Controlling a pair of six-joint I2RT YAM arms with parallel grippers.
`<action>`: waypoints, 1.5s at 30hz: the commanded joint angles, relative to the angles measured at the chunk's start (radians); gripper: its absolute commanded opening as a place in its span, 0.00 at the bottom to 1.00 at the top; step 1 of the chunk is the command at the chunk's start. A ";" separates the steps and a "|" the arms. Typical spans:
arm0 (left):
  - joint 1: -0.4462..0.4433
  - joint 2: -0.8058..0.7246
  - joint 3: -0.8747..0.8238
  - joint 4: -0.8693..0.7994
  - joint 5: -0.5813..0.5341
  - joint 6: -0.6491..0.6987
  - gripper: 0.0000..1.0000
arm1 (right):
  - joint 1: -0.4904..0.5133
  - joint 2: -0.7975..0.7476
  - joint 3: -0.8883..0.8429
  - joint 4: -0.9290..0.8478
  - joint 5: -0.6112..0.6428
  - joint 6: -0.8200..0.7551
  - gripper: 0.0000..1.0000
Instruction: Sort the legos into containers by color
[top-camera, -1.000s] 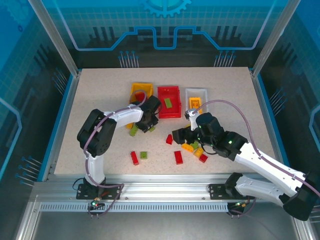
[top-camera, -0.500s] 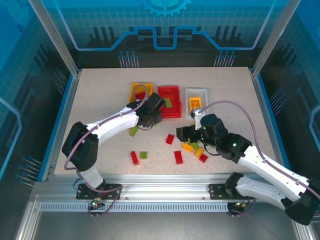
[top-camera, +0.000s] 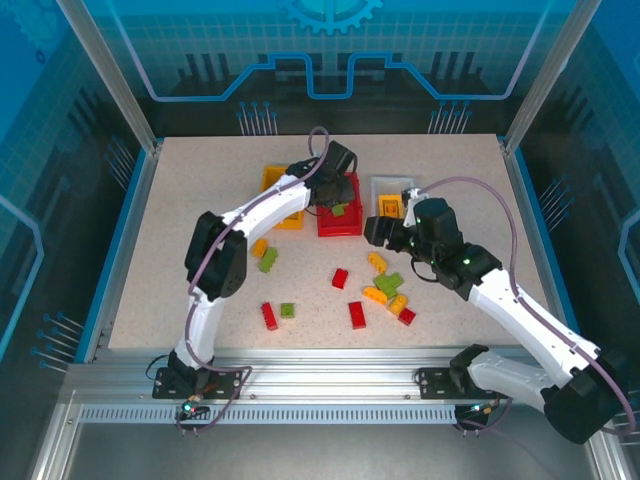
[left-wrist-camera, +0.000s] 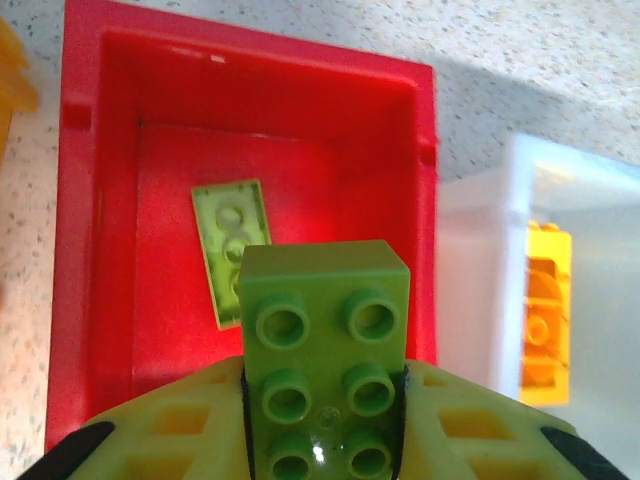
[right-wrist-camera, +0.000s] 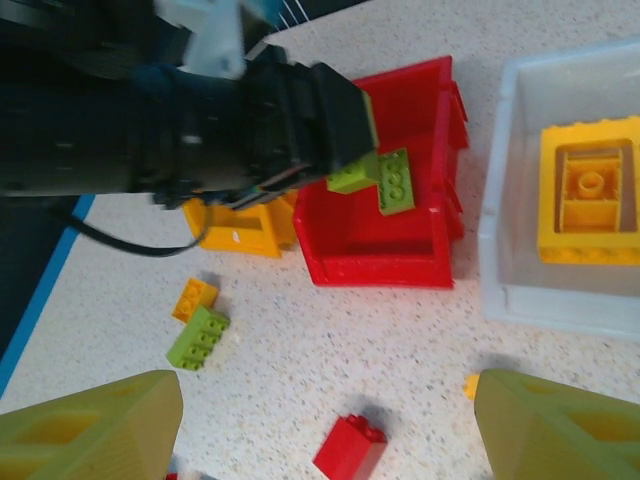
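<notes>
The step in hand is the drop of a green piece. The left gripper (right-wrist-camera: 358, 150) is clenched on a light green brick (left-wrist-camera: 325, 350), studs up, and hangs over the red bin (left-wrist-camera: 100, 200) at centre frame in the left wrist view. The next move, as I judge it, calls for the jaws to part while the brick is well inside the rim. It should not go toward the right wall, where the white bin (left-wrist-camera: 480, 230) stands just beside.

The right gripper (right-wrist-camera: 328, 405) is spread wide with nothing between its fingers (right-wrist-camera: 90, 430), above the table (top-camera: 180, 200) right of centre in the top view. It would have to come down on 1 of the loose legos (top-camera: 385, 290) in the lower middle of that view.

There are 3 containers in a row at the upper middle of the top view:
- The red bin holds 1 flat green plate (left-wrist-camera: 232, 250) lying on its floor.
- The white bin holds 1 yellow brick (right-wrist-camera: 590, 195), hollow side up.
- The yellow-orange bin (right-wrist-camera: 240, 232) is on the left, and I cannot tell what is in it because the arm covers it.

So green goes in the red bin and yellow in the white one. Many pieces are left on the table, so the sort looks to be at an early stage.
</notes>
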 joint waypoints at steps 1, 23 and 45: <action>0.050 0.067 0.092 -0.021 0.112 0.050 0.34 | -0.013 0.021 0.045 0.046 -0.042 0.025 0.78; 0.055 -0.222 -0.202 0.184 0.243 -0.050 0.53 | -0.003 -0.029 -0.012 -0.106 0.048 0.003 0.74; -0.055 -1.115 -1.067 0.192 0.141 -0.164 0.59 | 0.140 0.280 0.001 -0.253 0.231 -0.179 0.77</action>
